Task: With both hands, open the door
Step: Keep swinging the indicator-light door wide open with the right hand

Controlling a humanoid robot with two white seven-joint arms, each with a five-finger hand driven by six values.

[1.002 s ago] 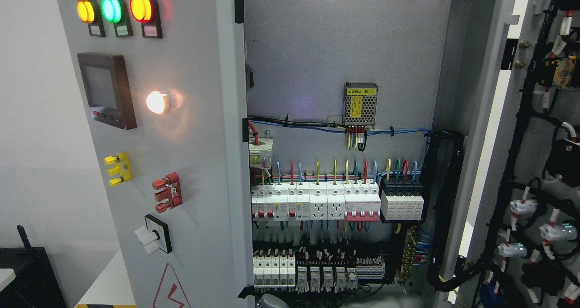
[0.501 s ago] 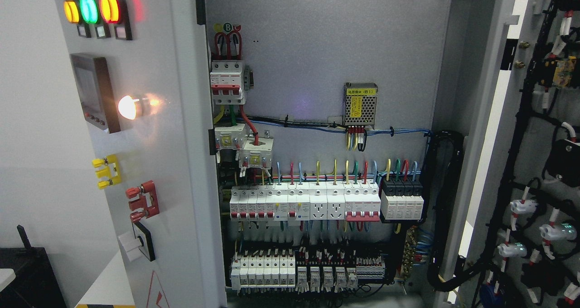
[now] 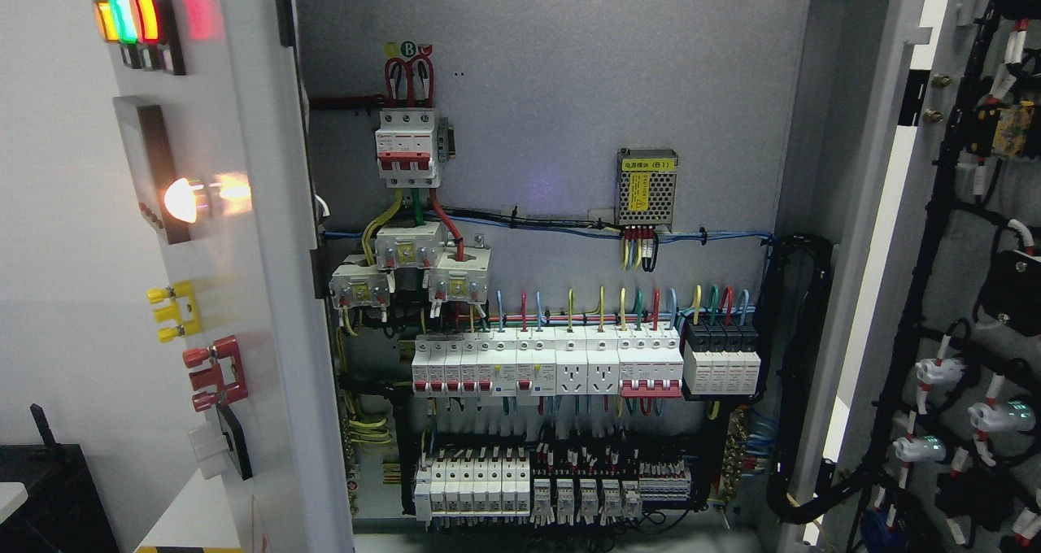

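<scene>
Left door (image 3: 244,293) has swung further out since a second ago: its free edge sat near the picture's middle then, and now sits well left of it, with the door face seen at a steep angle. The indicator lamps (image 3: 126,18) at its top are squeezed into a narrow strip, and the white pilot lamp (image 3: 185,199), yellow terminal block (image 3: 175,311), red terminal block (image 3: 215,372) and rotary switch (image 3: 221,449) have all shifted left with it.

Newly uncovered in the cabinet: the three-pole breaker (image 3: 407,148) with red loops above it, three grey modules (image 3: 411,264) below it, and the left end of the breaker row (image 3: 545,362). The power supply (image 3: 646,187) and lower terminal row (image 3: 520,488) look unmoved.

Right door (image 3: 968,252) is swung fully open at the picture's right, its inner wiring harness facing the camera, same as before.

Neither robot hand shows anywhere in the picture, so I cannot tell what the fingers are doing. Dark box (image 3: 49,496) at lower left, possibly on a table; too dim to be sure.
</scene>
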